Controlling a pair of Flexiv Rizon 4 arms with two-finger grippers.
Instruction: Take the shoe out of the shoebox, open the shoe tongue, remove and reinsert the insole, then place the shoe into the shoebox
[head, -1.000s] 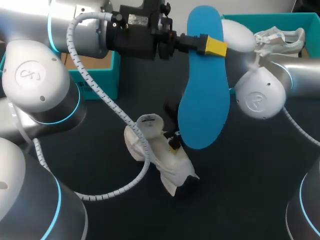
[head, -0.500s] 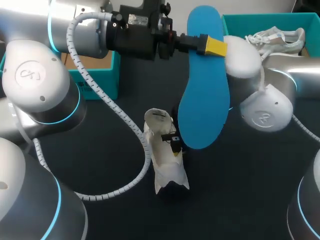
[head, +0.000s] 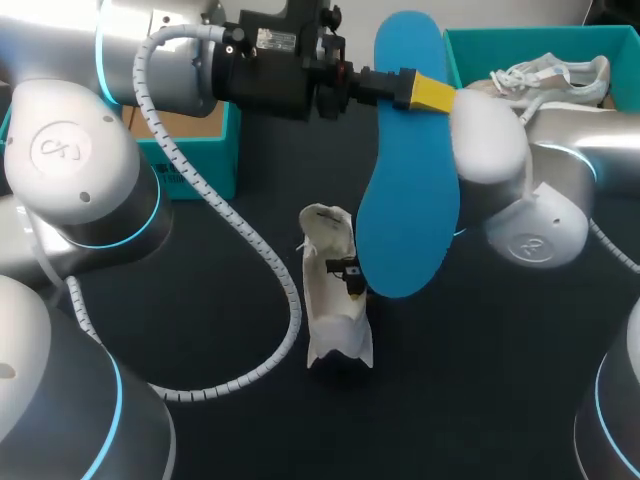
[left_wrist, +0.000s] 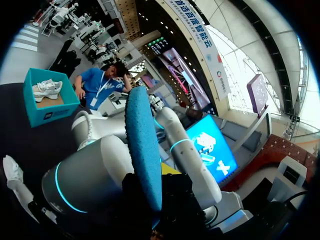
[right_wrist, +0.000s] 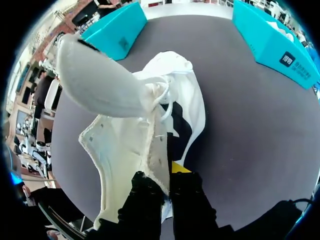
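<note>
My left gripper is shut on the upper part of a blue insole, which hangs in the air above the table. In the left wrist view the blue insole rises edge-on from between the fingers of my left gripper. Below it, a white shoe stands on the dark table, and my right gripper is shut on its side. The right wrist view looks into the white shoe, with my right gripper pinching the opening's edge.
A teal shoebox at the back right holds a second white shoe. Another teal box stands at the back left under my left arm. Both teal boxes, one and the other, lie ahead of the right gripper.
My right arm has swung nearer and turned the white shoe from lying slantwise to pointing straight toward me. The left arm and the insole have kept still.
</note>
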